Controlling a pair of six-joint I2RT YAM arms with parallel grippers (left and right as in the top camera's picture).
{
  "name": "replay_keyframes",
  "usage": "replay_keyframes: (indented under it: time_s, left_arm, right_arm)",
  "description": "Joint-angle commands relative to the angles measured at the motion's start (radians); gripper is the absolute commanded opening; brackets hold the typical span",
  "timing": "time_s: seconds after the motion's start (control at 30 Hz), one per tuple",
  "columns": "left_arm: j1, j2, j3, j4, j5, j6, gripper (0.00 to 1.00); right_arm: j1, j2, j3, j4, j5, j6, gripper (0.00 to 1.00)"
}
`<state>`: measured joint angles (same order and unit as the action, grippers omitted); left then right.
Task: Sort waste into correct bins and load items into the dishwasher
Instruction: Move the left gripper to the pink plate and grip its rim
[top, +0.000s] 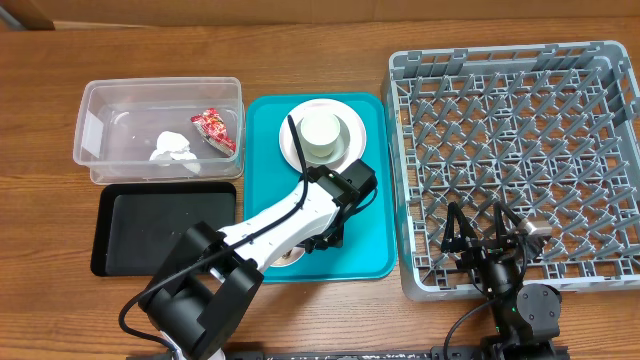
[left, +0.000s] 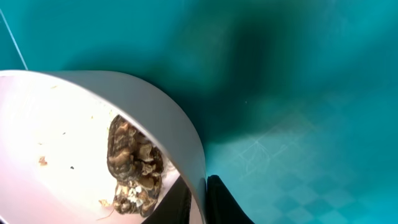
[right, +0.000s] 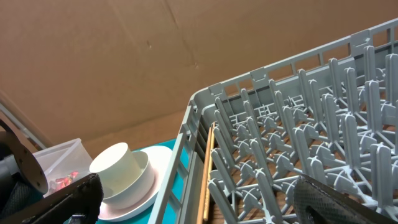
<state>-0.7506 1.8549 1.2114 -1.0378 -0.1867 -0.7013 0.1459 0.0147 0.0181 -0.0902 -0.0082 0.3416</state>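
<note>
Brightly and evenly lit from above in the overhead view; sharp throughout, with only thin, soft shadows along the edges of the teal tray. Dimmer at the left wrist: broad dark shadow across the tray's upper middle, pale washed-out glare on the bowl at its left, all slightly soft. From the right wrist, crisp beyond the tray, blurred and dark at the bottom corners.

The left arm lies across the near half of the teal tray. A cup stands at its far end. Pegs fill the dish rack. The black tray is open from above.
</note>
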Motion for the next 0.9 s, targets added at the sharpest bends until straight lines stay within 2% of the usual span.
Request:
replay_keyframes:
  time_s: [0.0, 0.27, 0.37, 0.47, 0.7, 0.77, 0.87]
  left_arm:
    - [0.004, -0.024, 0.035, -0.007, 0.004, -0.001, 0.13]
    - [0.004, -0.024, 0.035, -0.005, 0.004, -0.002, 0.14]
    - [0.004, -0.024, 0.035, -0.005, 0.004, -0.002, 0.12]
    - [0.004, -0.024, 0.035, -0.004, 0.004, -0.002, 0.04]
    - [0.004, -0.024, 0.035, -0.002, 0.005, -0.001, 0.04]
    - [0.004, -0.024, 0.039, -0.005, 0.01, 0.034, 0.04]
    - [0.004, -0.024, 0.064, -0.013, 0.051, 0.146, 0.04]
  right_arm:
    - [0.006, -0.008, -0.01, 0.006, 0.007, 0.007, 1.0]
    - [0.006, -0.008, -0.01, 0.006, 0.007, 0.007, 1.0]
    - [0.006, -0.008, -0.01, 0.006, 0.007, 0.007, 1.0]
    - [0.006, -0.008, -0.01, 0.006, 0.007, 0.007, 1.0]
    - [0.006, -0.008, -0.01, 0.006, 0.007, 0.007, 1.0]
    - [0.006, -0.008, -0.01, 0.006, 0.007, 0.007, 1.0]
    - [0.006, -0.008, -0.01, 0.006, 0.007, 0.007, 1.0]
